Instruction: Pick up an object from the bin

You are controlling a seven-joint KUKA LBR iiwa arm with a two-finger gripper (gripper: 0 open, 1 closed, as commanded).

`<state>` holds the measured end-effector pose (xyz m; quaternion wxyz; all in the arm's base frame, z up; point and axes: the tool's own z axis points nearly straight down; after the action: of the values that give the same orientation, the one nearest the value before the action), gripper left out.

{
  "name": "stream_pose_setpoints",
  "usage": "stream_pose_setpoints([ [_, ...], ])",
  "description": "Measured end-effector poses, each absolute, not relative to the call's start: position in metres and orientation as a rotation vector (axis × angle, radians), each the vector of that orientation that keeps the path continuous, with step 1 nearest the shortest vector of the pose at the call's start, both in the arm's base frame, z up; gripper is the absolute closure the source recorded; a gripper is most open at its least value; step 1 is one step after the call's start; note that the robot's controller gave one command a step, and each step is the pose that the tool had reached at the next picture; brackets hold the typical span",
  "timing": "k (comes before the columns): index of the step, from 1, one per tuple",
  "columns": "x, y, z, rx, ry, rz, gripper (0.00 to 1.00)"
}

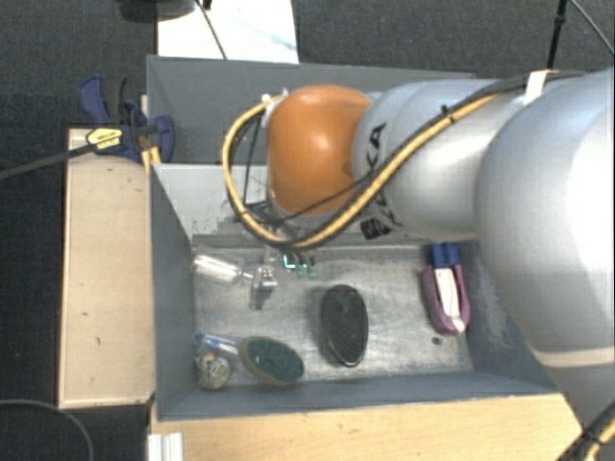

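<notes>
My gripper [261,288] reaches down below the orange wrist cover to the bin floor, in the left half of the bin. Just to its left lies a clear plastic piece [215,269], close to or touching it; I cannot tell which. A black oval brush [344,326] lies on the floor to the gripper's right, apart from it. Near the front wall, below the gripper, sits a dark green oval thing [273,361].
A small clear bag with a blue end and a stone-like lump [211,367] rests in the front left corner. A purple and white object with a blue tip [446,296] lies at the right wall. The arm overhangs the bin's back and right.
</notes>
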<state>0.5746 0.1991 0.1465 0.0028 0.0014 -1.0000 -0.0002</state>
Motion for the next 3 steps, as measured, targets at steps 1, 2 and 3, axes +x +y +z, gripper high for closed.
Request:
stream_pose_setpoints([
  [1, 0.505, 0.159, 0.103, -0.047, -3.166, -0.018, 0.00],
  [2, 0.516, 0.164, 0.093, 0.354, -3.149, -0.018, 0.00],
  [3, 0.505, 0.058, 0.107, 0.684, -3.098, 0.003, 0.00],
])
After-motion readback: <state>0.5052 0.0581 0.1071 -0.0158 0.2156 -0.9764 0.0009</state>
